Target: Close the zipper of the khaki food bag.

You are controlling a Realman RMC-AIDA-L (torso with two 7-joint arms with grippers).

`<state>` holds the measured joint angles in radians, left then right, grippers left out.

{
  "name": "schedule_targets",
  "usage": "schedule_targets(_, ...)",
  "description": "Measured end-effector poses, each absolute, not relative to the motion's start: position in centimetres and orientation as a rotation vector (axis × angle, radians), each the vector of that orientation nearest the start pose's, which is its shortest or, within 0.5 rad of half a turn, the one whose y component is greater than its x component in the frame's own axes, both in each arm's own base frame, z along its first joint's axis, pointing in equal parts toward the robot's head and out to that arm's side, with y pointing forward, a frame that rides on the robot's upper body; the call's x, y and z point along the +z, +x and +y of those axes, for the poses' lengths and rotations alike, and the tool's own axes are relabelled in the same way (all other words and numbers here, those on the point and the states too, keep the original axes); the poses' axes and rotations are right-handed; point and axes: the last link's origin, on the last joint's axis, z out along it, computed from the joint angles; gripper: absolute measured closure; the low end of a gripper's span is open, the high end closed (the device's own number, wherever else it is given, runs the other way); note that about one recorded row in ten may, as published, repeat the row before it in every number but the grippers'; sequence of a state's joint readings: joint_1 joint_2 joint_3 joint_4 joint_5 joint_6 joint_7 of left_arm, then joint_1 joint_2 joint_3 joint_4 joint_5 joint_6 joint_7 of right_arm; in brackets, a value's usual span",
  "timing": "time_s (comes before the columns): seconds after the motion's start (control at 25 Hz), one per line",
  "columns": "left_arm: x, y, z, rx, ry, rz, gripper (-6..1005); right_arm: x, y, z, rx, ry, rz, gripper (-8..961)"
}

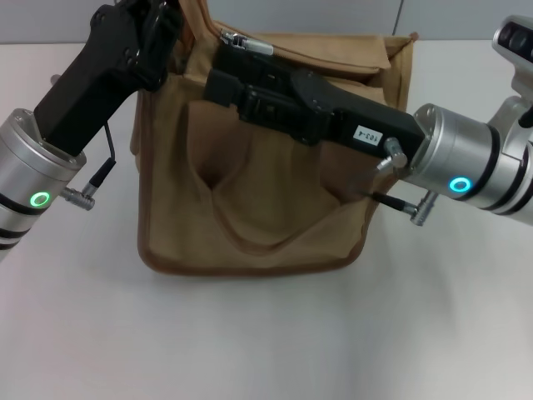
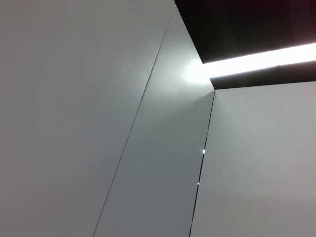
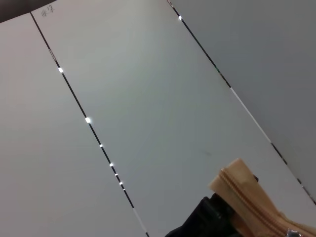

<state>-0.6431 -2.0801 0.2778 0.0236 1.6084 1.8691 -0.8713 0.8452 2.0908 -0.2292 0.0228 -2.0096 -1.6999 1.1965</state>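
The khaki food bag (image 1: pixel 275 200) stands upright on the white table, front pocket toward me. Its silver zipper slider (image 1: pixel 241 40) lies on the top near the bag's left end. My left gripper (image 1: pixel 165 32) is at the bag's top left corner, shut on the fabric there. My right gripper (image 1: pixel 218 73) reaches across the bag's top from the right and ends just below the slider. In the right wrist view the tan end of the zipper tape (image 3: pixel 245 193) shows, with a dark gripper part (image 3: pixel 205 223) under it. The left wrist view shows wall panels, a bright light strip and dark ceiling.
The white table (image 1: pixel 250 342) spreads in front of the bag and to both sides. The right arm's silver wrist (image 1: pixel 454 162) hangs over the bag's right side. A strap handle (image 1: pixel 250 229) droops down the bag's front.
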Motion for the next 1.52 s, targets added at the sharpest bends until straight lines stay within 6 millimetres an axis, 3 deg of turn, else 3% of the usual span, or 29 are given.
schedule_targets(0.28,0.1,-20.2,31.7,-1.741,-2.039,-0.380,980,-4.5,15.0,30.6,1.846,-2.614,0.702,137)
schedule_targets(0.52,0.0,-20.1,31.8,-1.742,-2.043,-0.378,980,-3.7,16.1,31.1,1.832,-2.541,0.710,137)
schedule_targets(0.76,0.0,-20.0,31.7,-1.746,-2.047,-0.374,981,-4.3,16.5,32.2,1.740,-2.507,0.783,137)
schedule_targets(1.52,-0.1,-19.9,31.7,-1.757,-2.046,-0.380,980,-5.4,15.9,32.3,1.687,-2.570,0.809,137)
